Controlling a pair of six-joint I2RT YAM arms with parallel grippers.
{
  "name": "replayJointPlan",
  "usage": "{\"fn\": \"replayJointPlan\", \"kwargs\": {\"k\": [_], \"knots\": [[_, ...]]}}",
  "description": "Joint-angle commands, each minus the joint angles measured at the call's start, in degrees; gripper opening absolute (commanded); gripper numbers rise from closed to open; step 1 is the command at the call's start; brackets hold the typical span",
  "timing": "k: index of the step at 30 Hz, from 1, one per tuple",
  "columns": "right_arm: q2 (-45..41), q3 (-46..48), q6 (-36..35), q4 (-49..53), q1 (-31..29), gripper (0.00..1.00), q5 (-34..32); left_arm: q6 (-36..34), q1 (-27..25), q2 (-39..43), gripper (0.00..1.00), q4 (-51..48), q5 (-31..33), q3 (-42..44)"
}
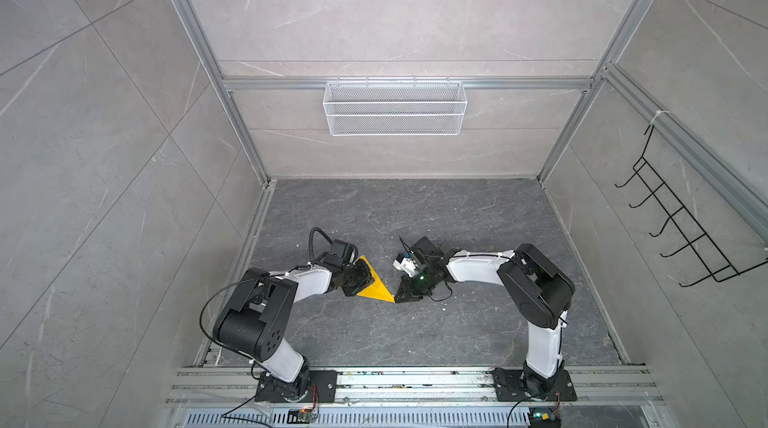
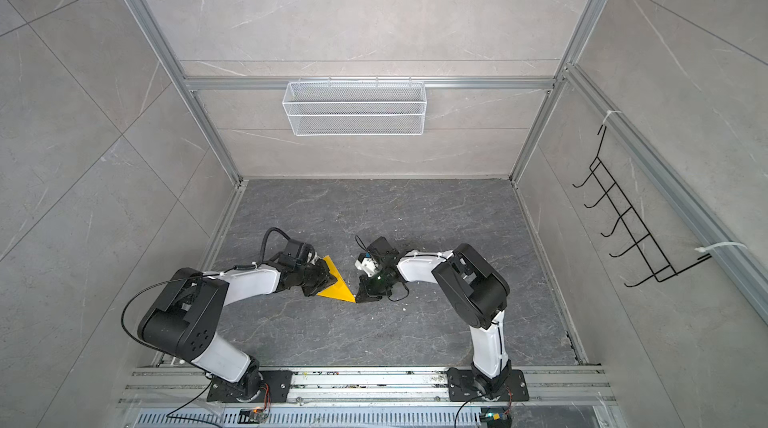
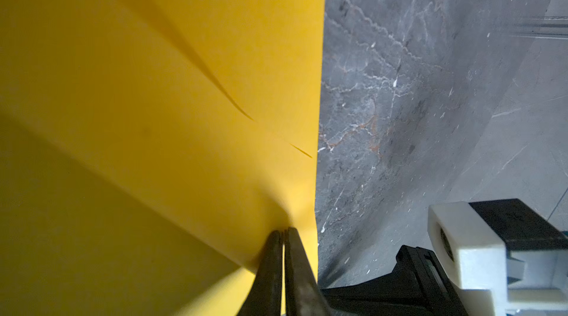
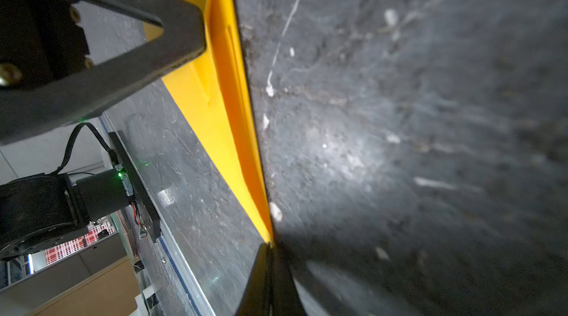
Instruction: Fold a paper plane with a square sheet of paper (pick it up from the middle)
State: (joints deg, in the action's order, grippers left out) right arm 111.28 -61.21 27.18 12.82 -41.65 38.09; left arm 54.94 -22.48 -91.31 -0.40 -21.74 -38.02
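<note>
Now the left gripper (image 3: 284,233) is clenched on the wide end of the folded yellow paper (image 1: 375,288), while the right gripper (image 4: 270,248) pinches its sharp tip.

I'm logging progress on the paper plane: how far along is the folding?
Done: the paper is already a layered, pointed wedge, not a flat square. In hand: the left pincer is shut on its wide end, the right pincer shut on the tip. Left: no spread wings show, so the wing folds probably remain.
</note>
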Motion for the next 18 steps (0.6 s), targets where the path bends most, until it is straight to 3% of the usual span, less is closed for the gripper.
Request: {"fn": "replayJointPlan", "kwargs": {"k": [1, 5, 18], "knots": [[-3.57, 1.02, -1.50, 0.93, 0.02, 0.08, -1.13, -1.08, 0.50, -0.18, 0.11, -6.09, 3.50, 0.47], [-4.62, -2.24, -1.43, -0.60, -0.55, 0.08, -2.05, -1.13, 0.50, -0.10, 0.11, -6.19, 3.39, 0.40], [3.86, -8.94, 1.03, -1.89, -3.09, 0.05, -5.19, -1.23, 0.50, -0.27, 0.11, -6.36, 3.02, -0.09]]}}
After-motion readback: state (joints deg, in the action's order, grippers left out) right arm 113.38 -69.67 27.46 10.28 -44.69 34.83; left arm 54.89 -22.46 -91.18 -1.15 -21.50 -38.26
